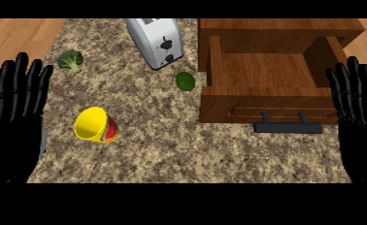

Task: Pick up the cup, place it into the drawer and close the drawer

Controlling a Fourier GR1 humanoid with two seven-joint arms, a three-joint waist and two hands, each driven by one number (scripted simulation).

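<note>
So far nothing of your task is done: the cup [95,125] stands upright on the counter [165,146], well left of the open drawer [269,73], which holds nothing. Your left hand [22,107] and right hand [353,112] rest at the view's edges, fingers straight and holding nothing. The cup's yellow mouth faces straight up, its long axis vertical. Pickup, placing and closing by the handle [288,126] all remain.
</note>
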